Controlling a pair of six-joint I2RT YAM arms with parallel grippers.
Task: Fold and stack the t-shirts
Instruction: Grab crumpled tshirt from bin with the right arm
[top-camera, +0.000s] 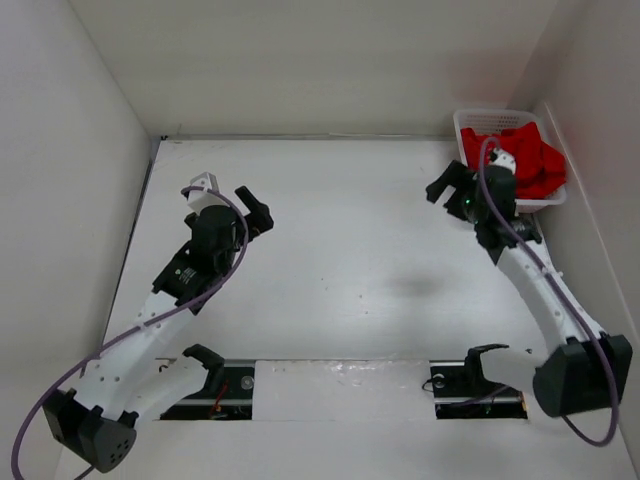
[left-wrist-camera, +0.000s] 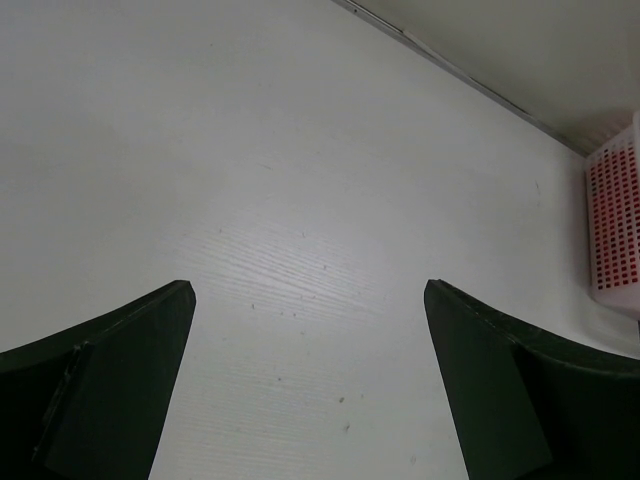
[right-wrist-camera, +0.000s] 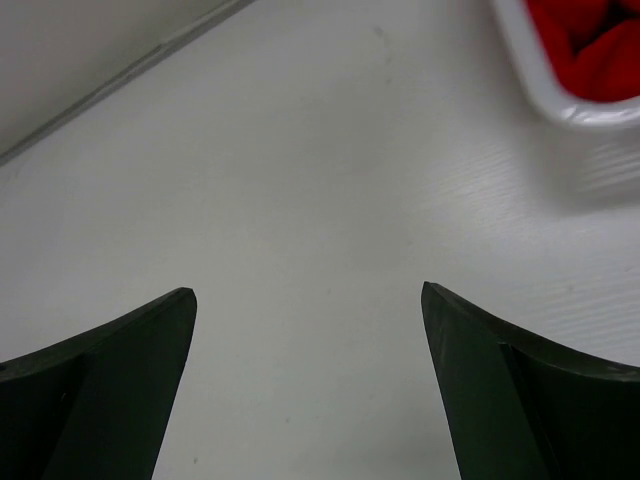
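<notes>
Both stand wide and empty, the right gripper (right-wrist-camera: 308, 292) just beside the white slotted basket (top-camera: 500, 114) holding the crumpled red t-shirts (top-camera: 525, 155), the left gripper (left-wrist-camera: 308, 290) well apart from it, so a careless pinch could likely snag several tangled shirts or tip the light basket.

Bright red t-shirts (top-camera: 530, 160) fill a white basket (top-camera: 478, 117) at the upper right of the overhead frame. In the left wrist view its slotted wall shows a grid of red dots. The table (top-camera: 350, 250) is white with faint wood grain. The arms (top-camera: 130, 350) are white with black joints and purple cables (top-camera: 40, 405).
</notes>
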